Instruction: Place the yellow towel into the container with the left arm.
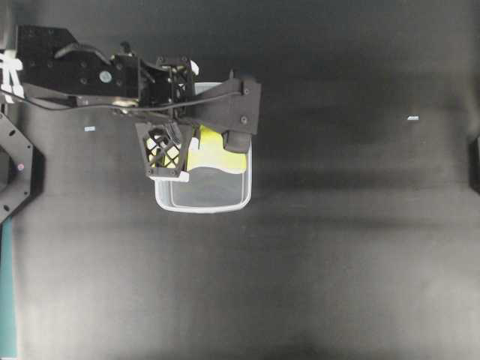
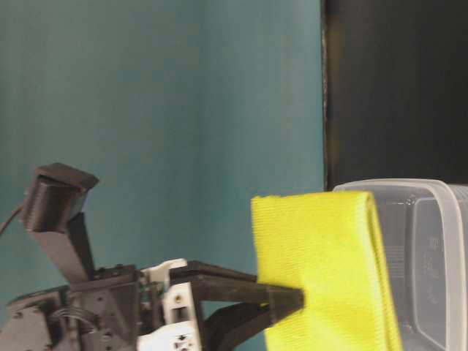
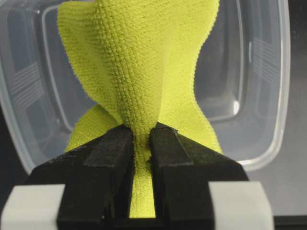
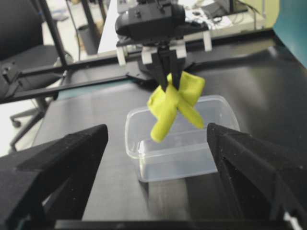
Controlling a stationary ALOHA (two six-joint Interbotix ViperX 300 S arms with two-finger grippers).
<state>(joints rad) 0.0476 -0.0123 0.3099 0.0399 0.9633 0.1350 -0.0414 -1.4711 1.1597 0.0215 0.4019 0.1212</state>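
Two black fingers of left gripper (image 3: 141,143) clamped tight on yellow towel (image 3: 139,72), dangled above container (image 3: 249,96), partly beyond its rim. Risked draping over that rim if dropped off-centre. Right gripper (image 4: 153,158), nearer than container, spread wide, empty.

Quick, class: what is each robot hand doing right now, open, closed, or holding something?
Left hand: closed on the yellow towel, held above the container.
Right hand: open, holding nothing.
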